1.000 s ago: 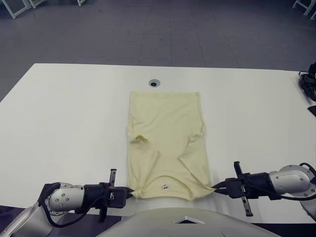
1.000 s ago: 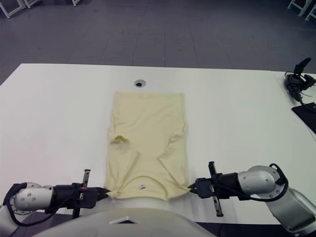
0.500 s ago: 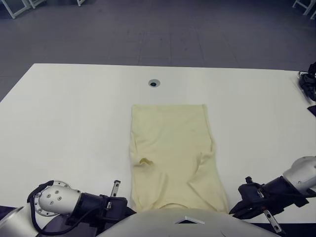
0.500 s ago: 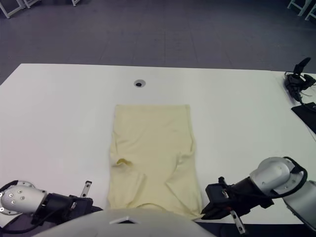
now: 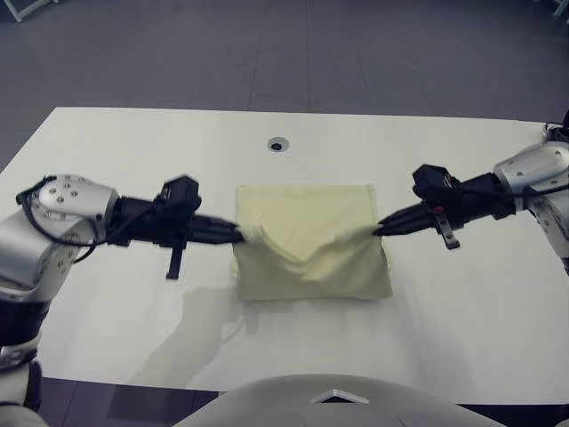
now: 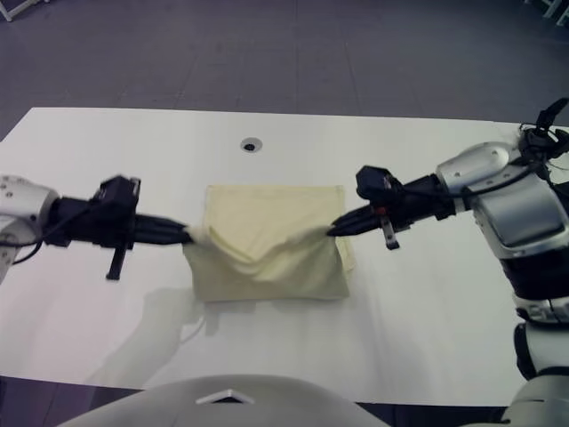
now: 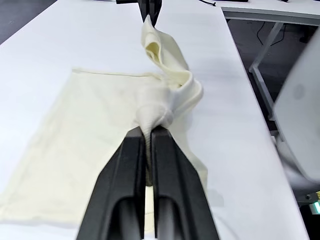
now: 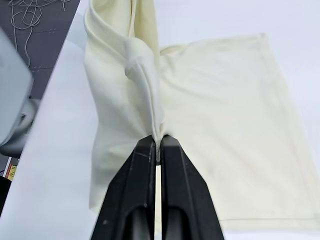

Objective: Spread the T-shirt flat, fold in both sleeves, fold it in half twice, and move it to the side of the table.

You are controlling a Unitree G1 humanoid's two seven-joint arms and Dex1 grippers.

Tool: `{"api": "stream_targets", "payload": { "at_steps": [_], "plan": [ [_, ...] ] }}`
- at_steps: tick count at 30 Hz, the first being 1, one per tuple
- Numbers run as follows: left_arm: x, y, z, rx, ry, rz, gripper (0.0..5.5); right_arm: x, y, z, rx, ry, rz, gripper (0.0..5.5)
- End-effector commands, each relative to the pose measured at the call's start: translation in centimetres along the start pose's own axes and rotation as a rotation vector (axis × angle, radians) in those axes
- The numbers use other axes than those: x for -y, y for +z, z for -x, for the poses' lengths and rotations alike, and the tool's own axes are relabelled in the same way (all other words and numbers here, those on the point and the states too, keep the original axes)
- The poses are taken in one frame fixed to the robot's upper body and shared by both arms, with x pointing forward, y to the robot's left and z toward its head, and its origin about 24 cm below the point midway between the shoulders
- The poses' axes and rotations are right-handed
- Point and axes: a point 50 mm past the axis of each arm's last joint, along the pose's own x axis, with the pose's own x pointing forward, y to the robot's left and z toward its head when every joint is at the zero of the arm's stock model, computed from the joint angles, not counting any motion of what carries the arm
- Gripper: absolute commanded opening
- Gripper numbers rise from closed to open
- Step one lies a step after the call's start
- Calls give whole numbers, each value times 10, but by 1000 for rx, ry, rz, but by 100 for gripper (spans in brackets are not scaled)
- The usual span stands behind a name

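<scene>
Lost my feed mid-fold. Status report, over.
Left tool, right tool: shut on corners, raised. T-shirt sagging between them, rest flat on table. Cable hole beyond, apart.

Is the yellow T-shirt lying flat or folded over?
Half-folded: the pale yellow fabric T-shirt is doubled over, and the left gripper and right gripper each pinch a raised corner.

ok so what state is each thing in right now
T-shirt: half folded, far part flat on the table, near edge lifted and sagging between the two grippers
left gripper: fingers shut on one lifted corner of the T-shirt
right gripper: fingers shut on the other lifted corner of the T-shirt
</scene>
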Motion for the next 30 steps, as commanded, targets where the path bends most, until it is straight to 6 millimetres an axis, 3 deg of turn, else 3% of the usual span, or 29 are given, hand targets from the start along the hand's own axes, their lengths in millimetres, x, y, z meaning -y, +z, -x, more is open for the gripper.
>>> {"api": "stream_targets", "payload": {
  "at_steps": [1,12,20,30],
  "plan": [
    [-24,-1,-3,-25,17,-10,0,25,3,-3,9,-49,-3,2],
    [-77,-18,-21,-22,209,-4,0,73,-24,-13,23,-230,-121,2],
    [-96,-31,-32,-43,266,23,0,89,-30,-19,13,-316,-155,2],
    [-107,-66,-56,-110,389,91,0,92,-63,-42,-75,-417,-243,2]
  ]
}}
